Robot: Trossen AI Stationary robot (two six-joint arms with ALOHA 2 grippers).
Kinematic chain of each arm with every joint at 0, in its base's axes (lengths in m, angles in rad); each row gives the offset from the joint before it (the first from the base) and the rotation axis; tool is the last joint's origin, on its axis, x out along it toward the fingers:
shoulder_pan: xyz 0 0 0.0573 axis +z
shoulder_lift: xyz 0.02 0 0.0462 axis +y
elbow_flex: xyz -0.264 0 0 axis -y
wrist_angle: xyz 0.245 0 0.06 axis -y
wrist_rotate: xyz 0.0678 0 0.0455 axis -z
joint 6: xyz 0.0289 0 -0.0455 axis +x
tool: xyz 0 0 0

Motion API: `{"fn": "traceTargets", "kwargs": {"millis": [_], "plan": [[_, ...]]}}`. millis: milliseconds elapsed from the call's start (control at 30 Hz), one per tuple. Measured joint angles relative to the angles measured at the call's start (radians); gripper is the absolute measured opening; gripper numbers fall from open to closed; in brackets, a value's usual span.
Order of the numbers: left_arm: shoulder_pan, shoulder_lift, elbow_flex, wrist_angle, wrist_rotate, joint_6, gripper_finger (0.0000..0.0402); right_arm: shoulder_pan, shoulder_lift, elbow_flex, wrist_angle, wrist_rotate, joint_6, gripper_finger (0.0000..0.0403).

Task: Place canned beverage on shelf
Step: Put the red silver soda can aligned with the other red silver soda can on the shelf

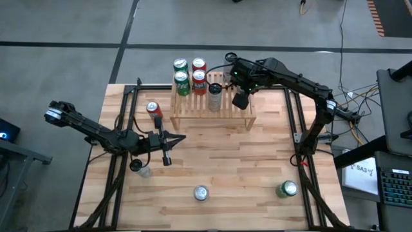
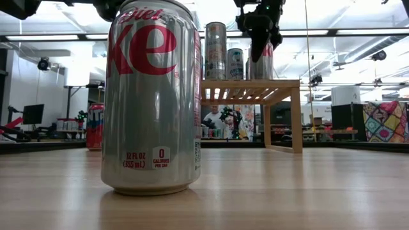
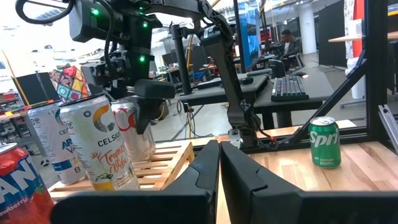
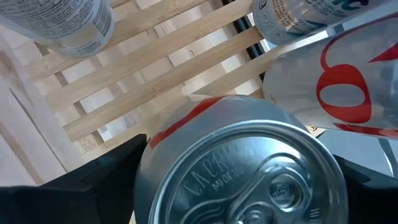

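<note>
Holding a silver can (image 4: pixel 239 168) with red markings between my right gripper's (image 1: pixel 239 98) fingers, I have it over the slats of the shelf (image 1: pixel 226 111), just beside the cans already standing there. My left gripper (image 1: pixel 168 147) hovers above the counter (image 1: pixel 238 167) in front of the shelf, its fingers pressed together, near a red can (image 1: pixel 153 111).

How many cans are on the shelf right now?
7: two green cans and two red cans at the shelf's left end, two tall cans beside them, plus a silver can held in the right pincer. The arm may hide more; the left pincer waits mid-table.
</note>
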Motion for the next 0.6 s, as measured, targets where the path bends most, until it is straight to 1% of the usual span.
{"fn": "traceTargets", "kwargs": {"millis": [600], "plan": [[0.0,0.0,0.0,-0.002,0.0,0.0,0.0,0.0,0.002,0.0,0.006,0.0,0.023,0.0334]]}}
